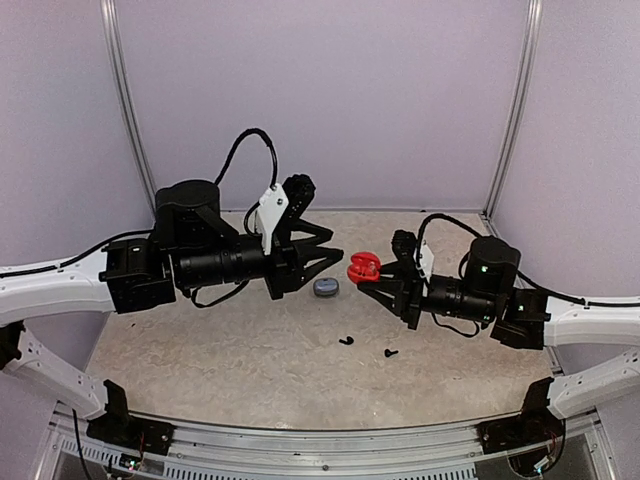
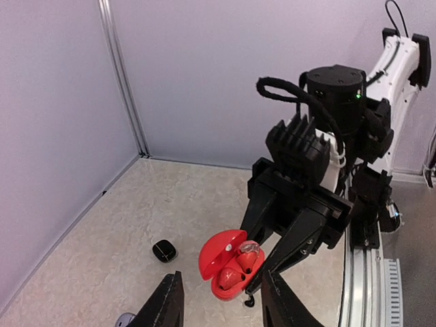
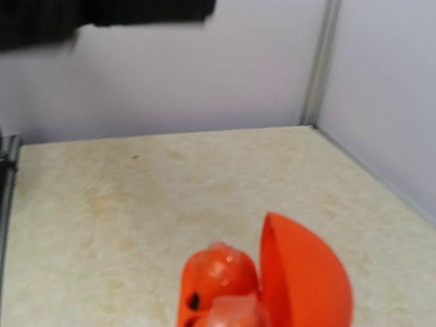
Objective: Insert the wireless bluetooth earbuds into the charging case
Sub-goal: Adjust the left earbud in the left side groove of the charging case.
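Note:
An open red charging case is held above the table, with my right gripper shut on its base. Two red earbuds sit in its wells, the farther one with its clear tip up. My left gripper is open just left of the case, its fingers holding nothing. The right wrist view shows the case's lid and one earbud close up, but not that gripper's own fingers. Two black earbuds lie loose on the table in front.
A grey case lies shut on the table under the grippers. A black case sits farther off on the table. Lilac walls with metal posts close in the speckled table.

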Robot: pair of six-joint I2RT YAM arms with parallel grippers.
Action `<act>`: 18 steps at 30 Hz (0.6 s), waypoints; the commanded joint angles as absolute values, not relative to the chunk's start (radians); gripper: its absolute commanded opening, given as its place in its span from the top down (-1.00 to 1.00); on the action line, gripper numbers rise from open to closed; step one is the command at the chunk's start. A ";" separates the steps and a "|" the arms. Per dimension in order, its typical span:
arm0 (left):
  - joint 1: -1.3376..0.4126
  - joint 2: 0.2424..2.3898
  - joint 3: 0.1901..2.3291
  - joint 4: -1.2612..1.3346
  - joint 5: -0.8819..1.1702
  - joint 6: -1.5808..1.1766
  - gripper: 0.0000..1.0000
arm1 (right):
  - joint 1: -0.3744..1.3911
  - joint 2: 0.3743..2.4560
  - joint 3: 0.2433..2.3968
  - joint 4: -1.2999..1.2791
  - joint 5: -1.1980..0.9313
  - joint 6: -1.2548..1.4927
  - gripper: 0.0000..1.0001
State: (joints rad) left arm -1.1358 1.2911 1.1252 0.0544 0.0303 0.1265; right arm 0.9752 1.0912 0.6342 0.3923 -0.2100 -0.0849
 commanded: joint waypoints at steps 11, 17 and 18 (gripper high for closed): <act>-1.216 1.334 1.154 -0.170 0.156 0.550 0.17 | 0.986 1.145 0.707 0.258 -0.437 -0.064 1.00; -1.252 1.340 1.144 -0.179 0.061 0.681 0.23 | 0.989 1.186 0.744 0.198 -0.540 -0.063 1.00; -1.255 1.342 1.144 -0.179 0.048 0.693 0.23 | 0.989 1.191 0.746 0.192 -0.547 -0.063 1.00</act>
State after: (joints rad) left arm -1.2312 1.3308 1.1351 -0.1661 0.1116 0.5838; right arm 0.9756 1.1709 0.7090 0.2409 -0.4648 -0.0727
